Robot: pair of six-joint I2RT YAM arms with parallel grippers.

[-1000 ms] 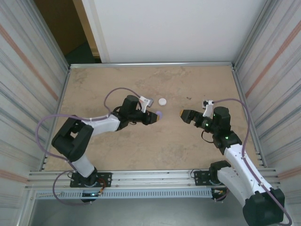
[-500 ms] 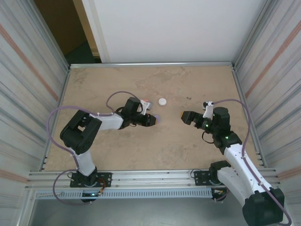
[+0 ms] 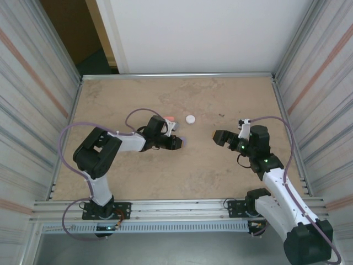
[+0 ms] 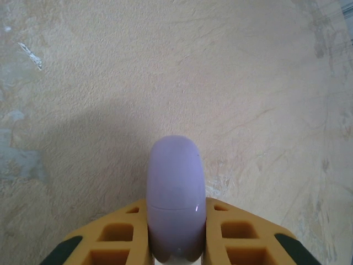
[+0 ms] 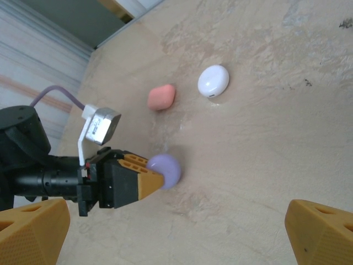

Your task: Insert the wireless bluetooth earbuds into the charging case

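The left gripper (image 3: pixel 177 142) pinches the shut purple case (image 4: pixel 175 193) low near the middle of the table, the right gripper (image 3: pixel 218 136) is wide open and empty, so next I think the lid must be opened.

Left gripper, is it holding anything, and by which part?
The left gripper is shut on the purple charging case, pinching its near end by both sides; the far end sticks out.

No legible text or markings.
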